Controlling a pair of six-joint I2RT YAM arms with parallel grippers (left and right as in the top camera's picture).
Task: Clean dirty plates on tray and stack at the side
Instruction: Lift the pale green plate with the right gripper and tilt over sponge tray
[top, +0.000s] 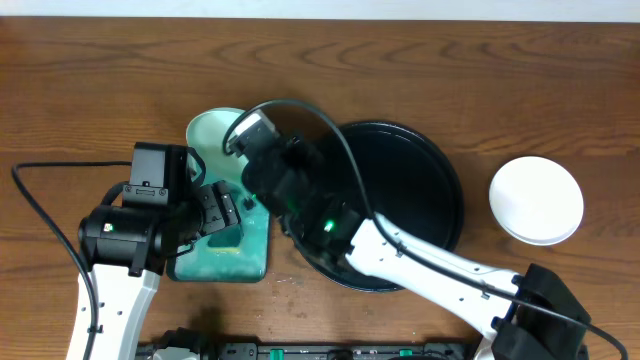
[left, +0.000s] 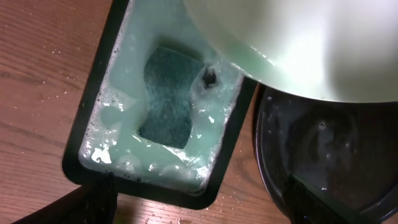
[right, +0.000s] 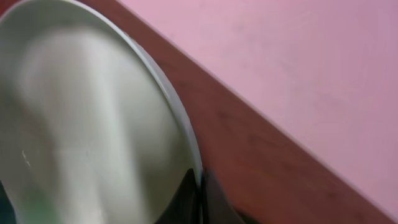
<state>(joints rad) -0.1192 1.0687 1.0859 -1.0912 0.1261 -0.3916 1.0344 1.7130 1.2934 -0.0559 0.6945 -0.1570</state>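
Nearest the overhead lens, the right arm (top: 420, 262) slants from the lower right of the frame up to the centre, crossing over the tray. Beneath everything lies the brown wooden worktop (top: 100, 70). On it, centre frame, sits the black tray (top: 415, 175); its visible part is bare of plates, though the arm hides its left side.

At the right of the frame a white plate (top: 536, 200) rests well apart from the tray, apparently the set-aside spot for finished pieces; whether it is one plate or several I cannot tell. The held plate (top: 210, 140), pale mint, is up at the tray's upper left, tilted on edge above the soap basin (top: 235, 262), probably so that suds drip back in rather than onto the wood.

The right gripper (right: 200, 198) has its jaws pinched narrowly on that plate's rim, leaving both faces free for wiping. In the left wrist view a teal sponge (left: 168, 96) lies in the foamy liquid. The left gripper (top: 222, 212) hangs over it, jaws wide and empty, seemingly placed to pick up the sponge. Scrubbing looks to be the next step, not yet begun.
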